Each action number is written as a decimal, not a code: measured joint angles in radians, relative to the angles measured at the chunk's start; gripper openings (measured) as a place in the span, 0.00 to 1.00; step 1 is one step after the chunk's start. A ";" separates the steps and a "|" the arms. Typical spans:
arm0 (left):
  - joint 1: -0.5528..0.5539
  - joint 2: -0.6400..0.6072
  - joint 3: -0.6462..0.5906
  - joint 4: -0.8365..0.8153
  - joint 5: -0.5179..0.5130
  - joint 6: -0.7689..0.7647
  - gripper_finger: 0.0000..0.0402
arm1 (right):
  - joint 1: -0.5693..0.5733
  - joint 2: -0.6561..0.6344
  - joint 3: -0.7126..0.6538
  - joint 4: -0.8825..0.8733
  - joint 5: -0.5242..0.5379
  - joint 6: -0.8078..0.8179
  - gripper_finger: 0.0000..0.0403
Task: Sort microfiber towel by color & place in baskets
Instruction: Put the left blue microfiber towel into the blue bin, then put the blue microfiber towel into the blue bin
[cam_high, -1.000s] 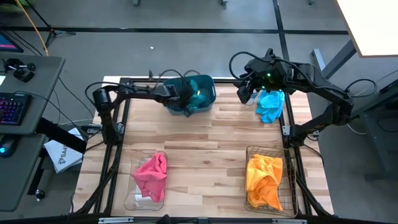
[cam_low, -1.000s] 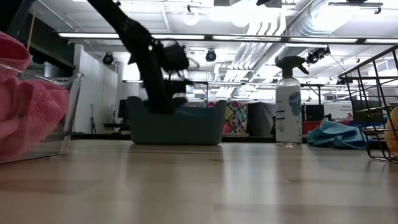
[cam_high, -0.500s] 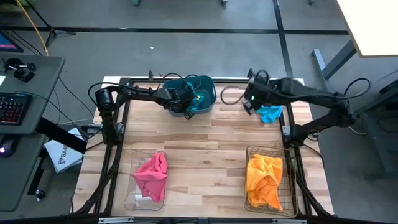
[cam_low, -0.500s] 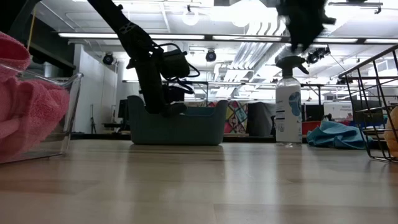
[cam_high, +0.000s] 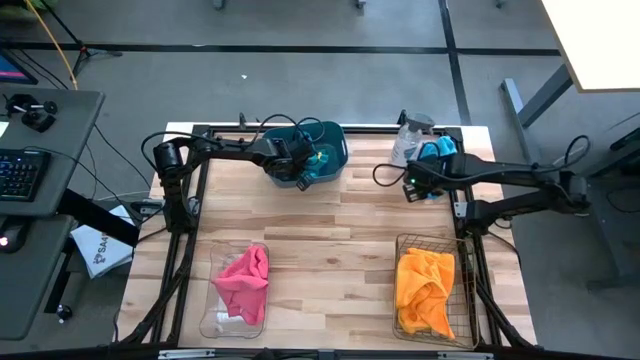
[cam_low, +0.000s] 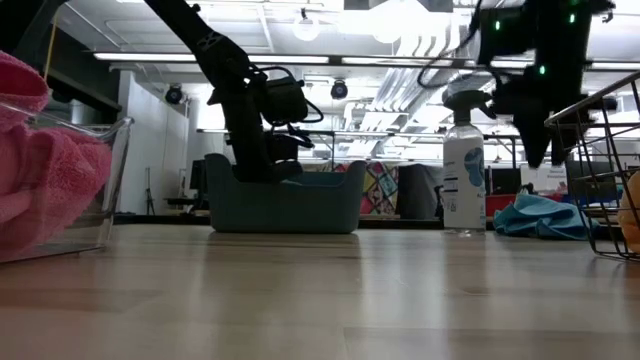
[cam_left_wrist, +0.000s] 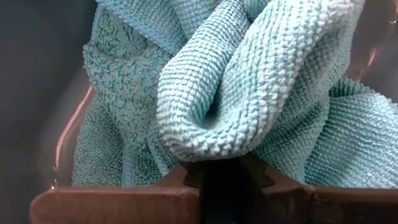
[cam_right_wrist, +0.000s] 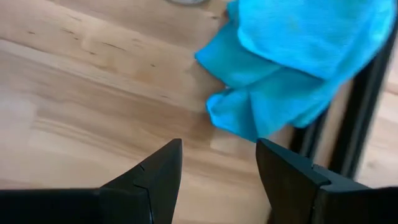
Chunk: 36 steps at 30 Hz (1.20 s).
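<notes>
My left gripper (cam_high: 300, 166) reaches down into the teal tub (cam_high: 338, 140) at the table's far edge and is shut on the teal towel (cam_left_wrist: 249, 81) lying in it. My right gripper (cam_right_wrist: 219, 149) is open and hovers above the bare wood just on the near-left side of the blue towel (cam_right_wrist: 298, 56), touching nothing. That towel (cam_high: 440, 158) lies crumpled on the table's far right, partly under the right arm. In the low view the right gripper (cam_low: 538, 140) points down above the blue towel (cam_low: 545, 215). My left gripper pinches a rounded fold of the teal towel (cam_left_wrist: 211, 146) between its two fingers, whose tips (cam_left_wrist: 185, 175) stand on either side of the fold. The fingers come from above, slanting into the tub. The rest of the towel lies bunched on the tub's floor.
A clear spray bottle (cam_high: 410, 140) stands at the far edge beside the blue towel. The clear bin (cam_high: 222, 318) near left holds a pink towel (cam_high: 245, 278). The wire basket (cam_high: 404, 245) near right holds an orange towel (cam_high: 425, 285). Bare wood lies between them in the middle.
My right gripper has swung from high over the far right toward the near edge and come down low beside the blue towel. My left gripper has sunk a little inside the teal tub and otherwise kept its place.
</notes>
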<state>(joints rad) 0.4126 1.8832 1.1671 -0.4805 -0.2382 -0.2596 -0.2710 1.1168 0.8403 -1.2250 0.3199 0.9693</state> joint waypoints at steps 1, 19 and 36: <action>0.000 0.000 0.000 0.000 0.000 0.000 0.10 | -0.010 0.001 -0.028 0.034 0.000 -0.012 0.50; 0.002 -0.100 0.002 -0.039 0.029 -0.062 0.30 | -0.180 0.022 -0.291 0.341 -0.044 -0.080 0.50; 0.008 -0.421 0.002 0.170 0.152 -0.106 0.31 | -0.207 0.020 -0.434 0.521 -0.114 -0.117 0.32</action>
<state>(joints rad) 0.4210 1.4618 1.1690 -0.3108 -0.0864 -0.3656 -0.4778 1.1366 0.4063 -0.7045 0.2054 0.8525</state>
